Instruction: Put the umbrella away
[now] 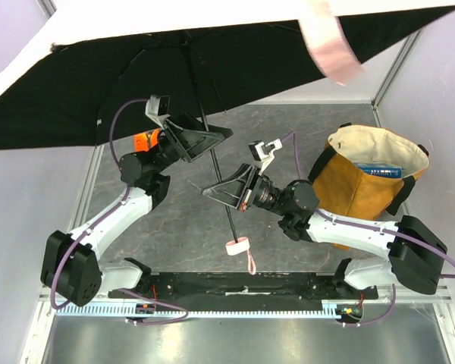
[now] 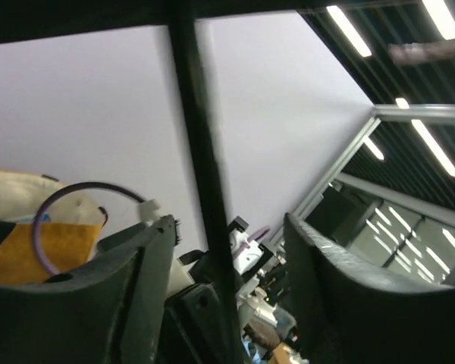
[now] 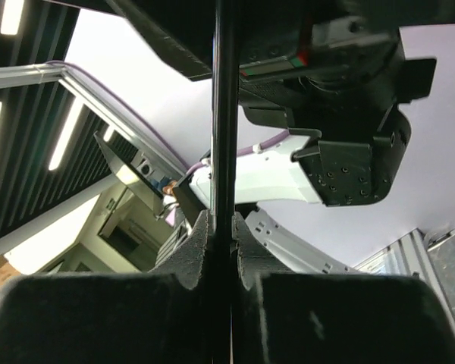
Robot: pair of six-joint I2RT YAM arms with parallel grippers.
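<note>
- Left wrist view: left pincer [image 2: 226, 224] apart, umbrella shaft [image 2: 201, 167] between its fingers.
- Right wrist view: right pincer [image 3: 222, 224] clamped on the shaft.
- Top view only: open canopy [image 1: 174, 68] spans the upper edge, tote bag [image 1: 364, 189] at right, bare tabletop [image 1: 174, 227] centre-left.

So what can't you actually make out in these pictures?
- Top view: the umbrella runs off the top edge and hides the back of the table.
- Top view: the blue item in the tote bag is half hidden by the rim, and its print is too small to read.
- Left wrist view: the shaft is blurred and cut off at both ends.
</note>
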